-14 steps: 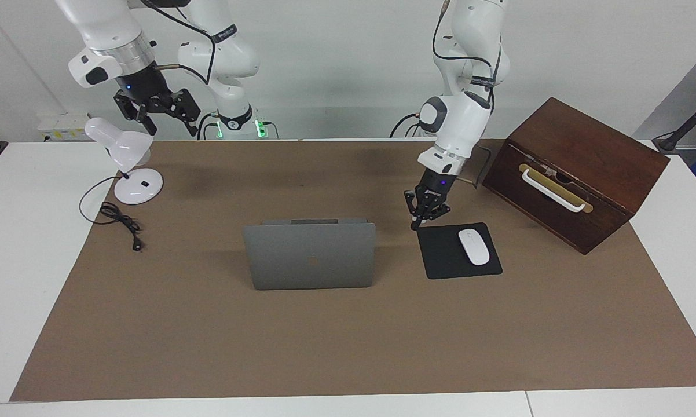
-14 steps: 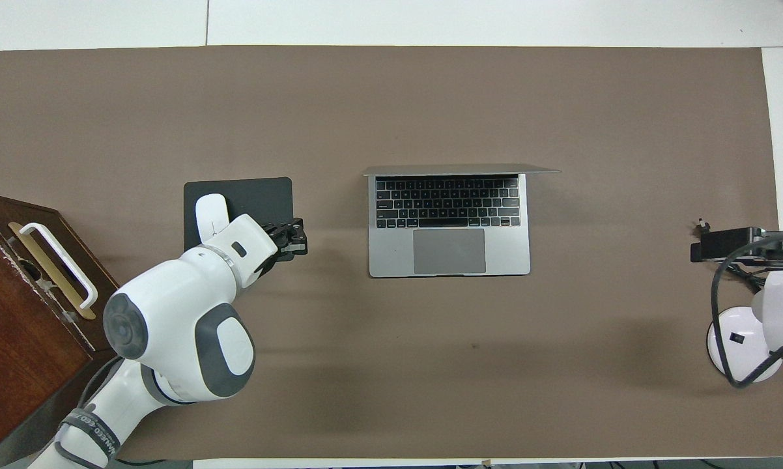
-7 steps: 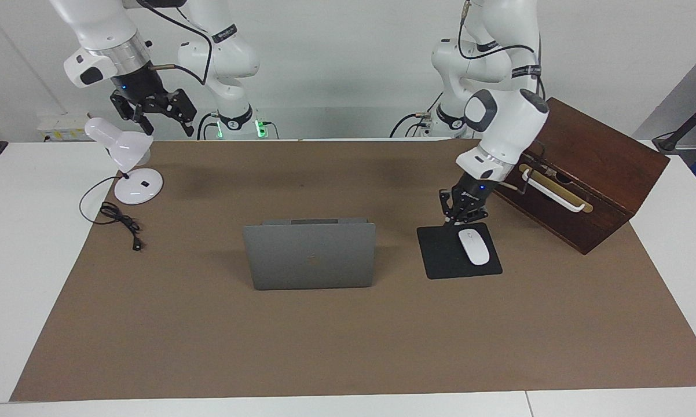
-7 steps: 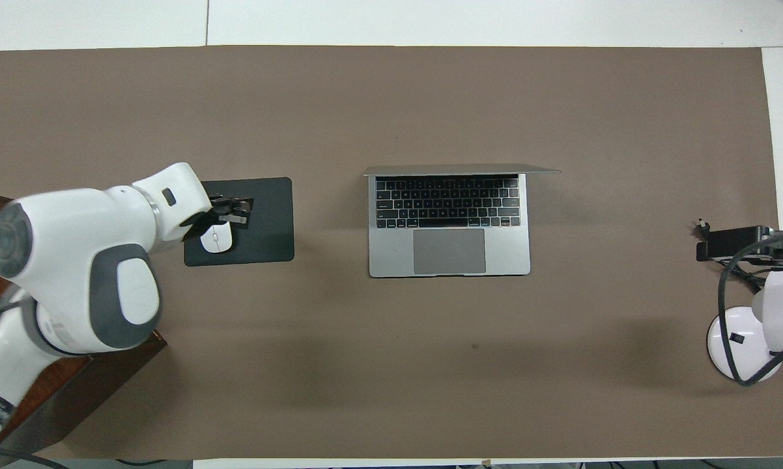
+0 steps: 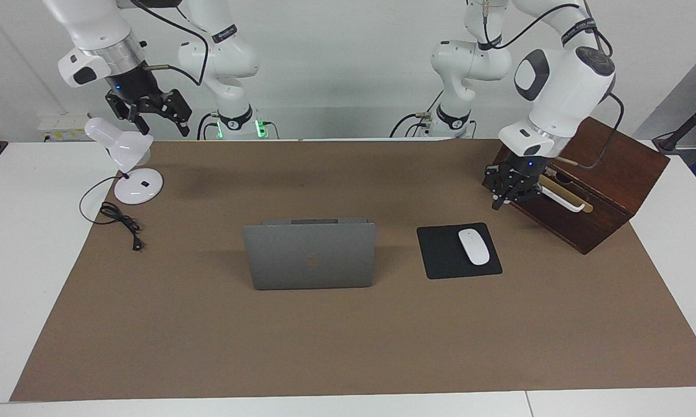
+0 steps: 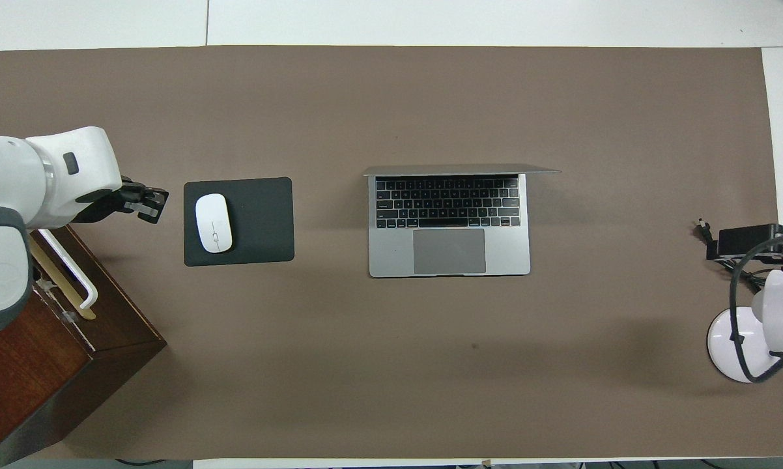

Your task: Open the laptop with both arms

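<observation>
The silver-grey laptop [image 5: 310, 260] stands open in the middle of the brown mat, its lid upright with the apple logo showing in the facing view. Its keyboard and trackpad [image 6: 449, 251] show in the overhead view. My left gripper [image 5: 501, 202] hangs over the mat between the black mouse pad and the wooden box, apart from the laptop; it also shows in the overhead view [image 6: 157, 205]. My right gripper [image 5: 160, 124] is open and empty, raised over the white desk lamp at the right arm's end of the table, well away from the laptop.
A black mouse pad [image 5: 440, 255] with a white mouse [image 5: 473, 246] lies beside the laptop toward the left arm's end. A dark wooden box [image 5: 585, 150] with a white handle stands past it. A white lamp [image 5: 125, 150] and its black cable [image 5: 119, 223] lie at the right arm's end.
My left arm has swung away from the laptop, across the mouse pad, to the front of the wooden box and risen. My right gripper has shifted slightly sideways. The laptop has not moved.
</observation>
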Controlling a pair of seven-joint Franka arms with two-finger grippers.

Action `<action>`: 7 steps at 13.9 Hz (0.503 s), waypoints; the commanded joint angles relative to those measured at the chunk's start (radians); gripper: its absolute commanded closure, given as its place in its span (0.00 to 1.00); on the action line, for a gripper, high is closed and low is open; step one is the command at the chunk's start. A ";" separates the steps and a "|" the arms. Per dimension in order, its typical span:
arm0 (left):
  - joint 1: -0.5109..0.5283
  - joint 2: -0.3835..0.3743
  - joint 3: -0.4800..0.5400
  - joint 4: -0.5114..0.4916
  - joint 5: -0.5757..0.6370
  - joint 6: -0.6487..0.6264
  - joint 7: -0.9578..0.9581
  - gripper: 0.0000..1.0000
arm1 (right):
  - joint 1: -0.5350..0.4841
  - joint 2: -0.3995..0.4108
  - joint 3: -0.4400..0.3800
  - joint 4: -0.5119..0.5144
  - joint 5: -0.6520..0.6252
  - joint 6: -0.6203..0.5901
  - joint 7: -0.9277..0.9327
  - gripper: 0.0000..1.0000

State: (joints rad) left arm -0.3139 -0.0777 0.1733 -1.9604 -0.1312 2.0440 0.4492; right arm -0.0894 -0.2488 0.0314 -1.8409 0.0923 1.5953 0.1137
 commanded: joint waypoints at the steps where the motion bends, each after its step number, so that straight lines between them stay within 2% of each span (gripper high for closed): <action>1: 0.058 -0.072 -0.009 0.005 0.096 -0.105 0.008 1.00 | -0.004 -0.001 0.008 -0.008 -0.025 0.018 -0.025 0.00; 2: 0.062 -0.091 -0.009 0.005 0.134 -0.128 0.008 0.92 | -0.010 0.008 0.008 -0.003 -0.025 0.015 -0.029 0.00; 3: 0.067 -0.108 -0.008 0.005 0.162 -0.145 0.006 0.74 | -0.013 0.014 0.008 0.005 -0.023 0.012 -0.031 0.00; 4: 0.084 -0.117 -0.008 0.005 0.165 -0.162 0.005 0.50 | -0.015 0.026 0.008 0.026 -0.023 0.003 -0.031 0.00; 5: 0.111 -0.131 -0.009 0.005 0.167 -0.172 0.006 0.00 | -0.018 0.049 0.008 0.060 -0.023 -0.015 -0.031 0.00; 7: 0.133 -0.149 -0.008 0.005 0.167 -0.180 0.006 0.00 | -0.023 0.106 0.007 0.147 -0.025 -0.064 -0.031 0.00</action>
State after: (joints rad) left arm -0.2098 -0.2054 0.1745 -1.9553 0.0135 1.8899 0.4524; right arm -0.0936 -0.2123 0.0321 -1.7975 0.0902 1.5840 0.1085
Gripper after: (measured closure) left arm 0.471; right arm 0.000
